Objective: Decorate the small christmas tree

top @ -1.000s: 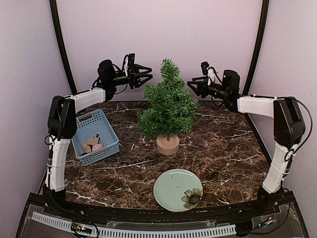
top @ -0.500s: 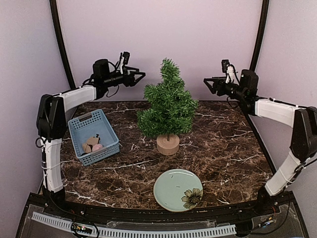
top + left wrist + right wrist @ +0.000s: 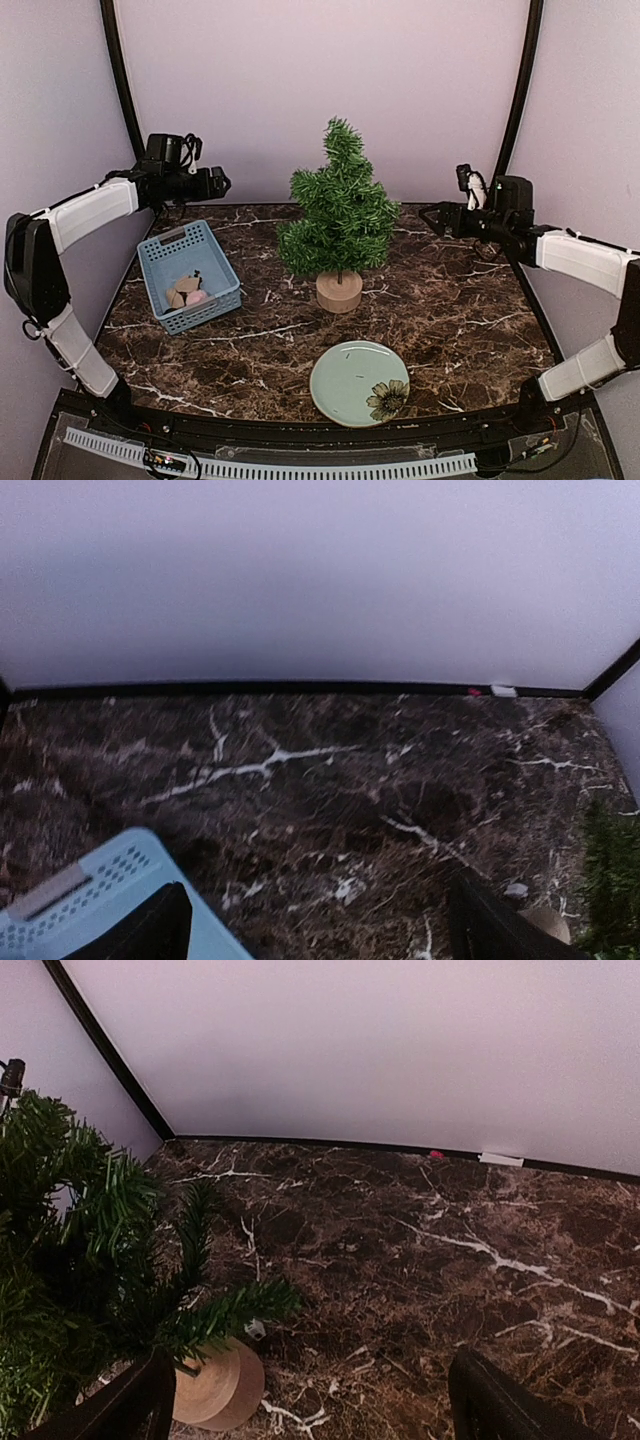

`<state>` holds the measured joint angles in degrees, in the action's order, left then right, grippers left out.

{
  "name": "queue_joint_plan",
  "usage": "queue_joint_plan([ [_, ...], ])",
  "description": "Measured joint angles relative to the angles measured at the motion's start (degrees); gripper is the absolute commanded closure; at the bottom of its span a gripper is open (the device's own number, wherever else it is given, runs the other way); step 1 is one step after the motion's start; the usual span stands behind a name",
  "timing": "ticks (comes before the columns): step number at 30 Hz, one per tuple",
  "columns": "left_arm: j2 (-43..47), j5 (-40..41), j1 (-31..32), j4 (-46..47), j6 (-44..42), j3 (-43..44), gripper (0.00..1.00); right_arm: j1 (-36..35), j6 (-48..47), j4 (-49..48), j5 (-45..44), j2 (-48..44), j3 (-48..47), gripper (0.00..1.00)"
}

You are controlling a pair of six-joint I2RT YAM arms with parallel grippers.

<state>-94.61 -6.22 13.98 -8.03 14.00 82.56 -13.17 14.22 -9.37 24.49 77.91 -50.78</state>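
Compared with a second ago, note both arms pulled back from the crown of the small christmas tree. Left gripper now out by the far end of the blue basket, right gripper lower and well off to the right, each spread wide with nothing between the fingers in either wrist view. Locate the tree upright on its wooden stump at mid-table, right of the basket and behind the green plate, with no ornament visible on the branches. Treat as a retreat with decorating hardly begun, and expect a pick from the small pieces in the basket, nearest the left arm.
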Motion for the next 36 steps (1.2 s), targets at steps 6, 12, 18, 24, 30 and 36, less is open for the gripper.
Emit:
queue_joint_plan([
  [6, 3.2, 12.7, 0.0, -15.1, 5.4, -9.7, 0.17, -0.5, 0.0, 5.4, -1.2, -4.6, 2.5, 0.06],
  [12, 9.0, 17.5, -0.5, -23.8, 9.0, -18.1, 0.48, -3.0, 0.3, 7.6, -0.9, -5.8, 4.3, 0.07],
  [18, 6.7, 19.8, -1.4, -28.0, 9.8, -19.3, 0.47, -4.7, -0.1, 9.3, -0.2, -5.8, 4.3, 0.08],
  [24, 3.8, 22.4, -2.1, -31.1, 9.9, -20.7, 0.49, -4.7, -0.2, 9.8, -0.1, -5.8, 4.3, 0.07],
  [30, 0.8, 23.0, -3.4, -31.3, 9.8, -20.7, 0.56, -4.7, -0.2, 9.8, 0.0, -5.8, 4.3, 0.07],
  [36, -2.1, 22.1, -3.5, -30.3, 9.7, -20.7, 0.86, -4.7, -0.4, 9.7, -0.1, -5.4, 4.3, 0.07],
])
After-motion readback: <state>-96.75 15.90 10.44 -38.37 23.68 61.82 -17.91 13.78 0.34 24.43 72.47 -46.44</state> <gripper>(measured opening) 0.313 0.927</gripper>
